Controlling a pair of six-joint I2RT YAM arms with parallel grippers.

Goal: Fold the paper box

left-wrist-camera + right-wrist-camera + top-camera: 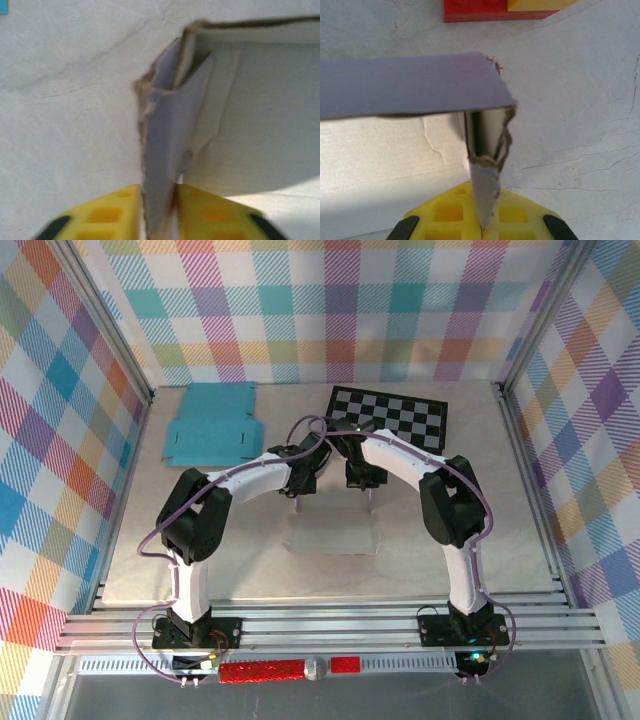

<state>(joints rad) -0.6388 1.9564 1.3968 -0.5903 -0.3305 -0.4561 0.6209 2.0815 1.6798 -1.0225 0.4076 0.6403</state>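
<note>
Two grippers are working on the paper box [330,532], which is lying on the table on the near side of the checkered board [392,415], close to it. The left gripper [159,214] is closing its yellow fingers [107,216] around the upright left flap. The right gripper [482,224] is clamping the right flap [485,192], with its jaws pressed together on the sheet. Judging by the torn, fuzzy edges and the creases running through the walls, the box is looking light, thin and easily ripped. It is likely bending wherever it is pushed, not just at the scores. Holding low on a flap, close to its fold line, is probably giving the best control. Level with the checkered board, off to its left, a teal sheet [213,425] is lying flat.
</note>
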